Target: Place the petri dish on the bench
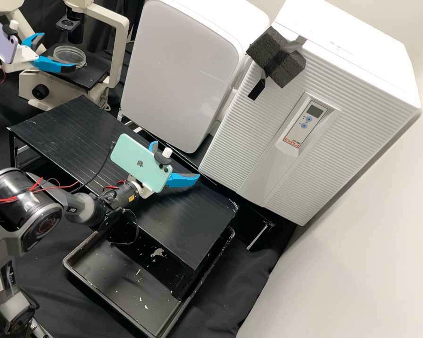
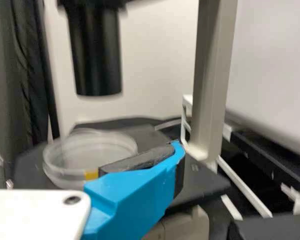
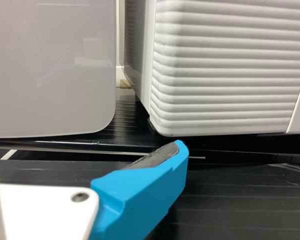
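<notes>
High view puts the right gripper (image 1: 177,159) nearest you, over the black slatted bench (image 1: 70,131), its blue fingers spread wide with nothing between them. If you bring the dish down close by, the arms could bump, since that gripper takes up landing space.

Farther off, the left gripper (image 1: 59,50) is at the microscope (image 1: 56,91), also wide. The clear petri dish (image 1: 69,55) sits on the dark stage (image 1: 91,77), beside the near finger; you can't tell whether the two touch. Close off-centre and a finger could shove or tip it, its see-through wall being easy to misjudge.

Left wrist view adds the yellow mark (image 2: 91,175) at the dish's wall and the black lens tube (image 2: 97,55) hanging above, where the high view gives you the fingers' spread. Lift too steeply and you may knock that tube; swing out too soon and you may catch the pale pillar (image 2: 212,75). Right wrist view gives you, past the bench, the ridged cabinet's (image 3: 215,75) lower corner up close.
</notes>
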### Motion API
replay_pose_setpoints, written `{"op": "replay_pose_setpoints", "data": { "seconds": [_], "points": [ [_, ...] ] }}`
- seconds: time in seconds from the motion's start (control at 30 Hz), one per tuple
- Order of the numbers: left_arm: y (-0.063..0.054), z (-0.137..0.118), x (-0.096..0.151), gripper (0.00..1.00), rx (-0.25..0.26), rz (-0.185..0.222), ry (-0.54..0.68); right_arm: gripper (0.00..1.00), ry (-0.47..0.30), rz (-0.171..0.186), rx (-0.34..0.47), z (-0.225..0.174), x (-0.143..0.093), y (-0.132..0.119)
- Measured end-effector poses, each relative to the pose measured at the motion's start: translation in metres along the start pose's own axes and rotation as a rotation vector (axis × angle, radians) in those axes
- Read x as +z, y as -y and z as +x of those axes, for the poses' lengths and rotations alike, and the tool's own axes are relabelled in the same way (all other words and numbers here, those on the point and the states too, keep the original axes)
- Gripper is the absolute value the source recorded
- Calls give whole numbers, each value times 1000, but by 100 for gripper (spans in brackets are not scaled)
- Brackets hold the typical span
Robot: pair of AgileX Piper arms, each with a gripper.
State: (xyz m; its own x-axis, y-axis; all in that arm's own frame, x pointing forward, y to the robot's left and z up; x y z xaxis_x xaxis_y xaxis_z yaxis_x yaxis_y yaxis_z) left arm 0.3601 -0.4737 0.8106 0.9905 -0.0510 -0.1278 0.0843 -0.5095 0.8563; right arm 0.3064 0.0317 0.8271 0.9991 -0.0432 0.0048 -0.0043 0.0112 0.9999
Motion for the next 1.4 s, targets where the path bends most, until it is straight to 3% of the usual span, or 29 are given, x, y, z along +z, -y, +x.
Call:
{"op": "replay_pose_setpoints", "data": {
  "seconds": [0.1,1.03,1.07,1.4],
  "points": [
    [7,5,0,100,-36,0,-5,100,0,0,0,0,0,0],
    [14,28,-7,100,-28,-15,-39,100,0,0,0,0,0,0],
    [14,28,-7,0,-24,-15,-38,100,0,0,0,0,0,0],
    [18,30,-8,0,-4,-20,-36,100,0,0,0,0,0,0]
  ]
}}
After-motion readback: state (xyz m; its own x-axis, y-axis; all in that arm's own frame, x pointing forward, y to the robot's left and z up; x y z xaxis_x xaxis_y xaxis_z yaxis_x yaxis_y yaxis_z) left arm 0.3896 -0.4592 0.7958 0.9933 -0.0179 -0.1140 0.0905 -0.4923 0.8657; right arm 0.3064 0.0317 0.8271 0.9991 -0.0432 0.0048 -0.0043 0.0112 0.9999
